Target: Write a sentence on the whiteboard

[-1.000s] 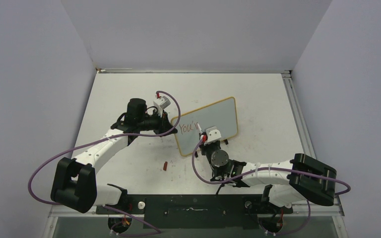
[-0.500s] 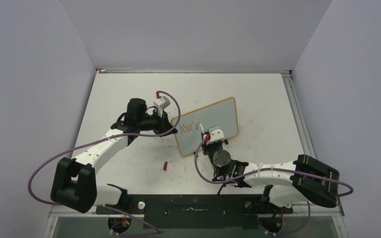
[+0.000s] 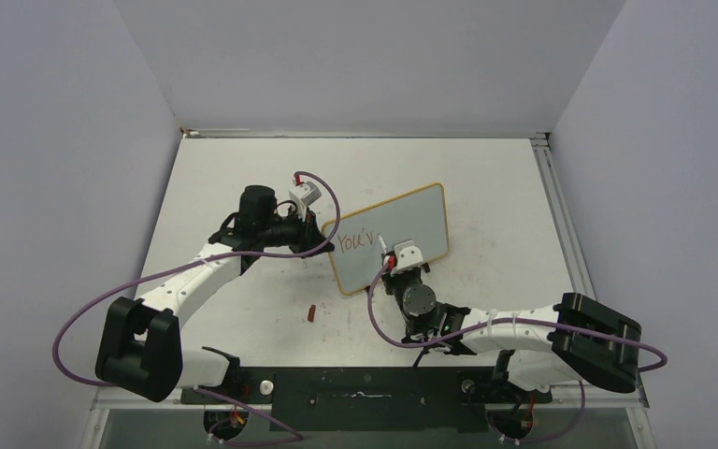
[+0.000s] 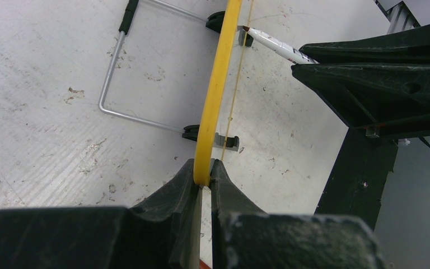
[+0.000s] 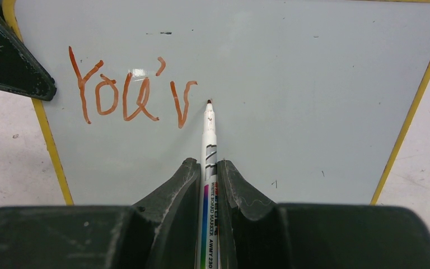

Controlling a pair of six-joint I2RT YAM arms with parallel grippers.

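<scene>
Top external: the whiteboard [image 3: 411, 220] stands propped near the table's [image 3: 505, 178] middle. Left wrist: the left gripper [image 4: 202, 168] is clamped on its yellow rim. Right wrist: the right gripper [image 5: 206, 168] pinches a marker [image 5: 209, 126], tip at the board just right of red writing [image 5: 129, 92] "You'v".

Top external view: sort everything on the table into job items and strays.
Job: whiteboard; red writing on it; marker; left end effector clamping the board's rim; right end effector gripping the marker.
Strays: small red piece lying on the tabletop, apart from the board.
</scene>
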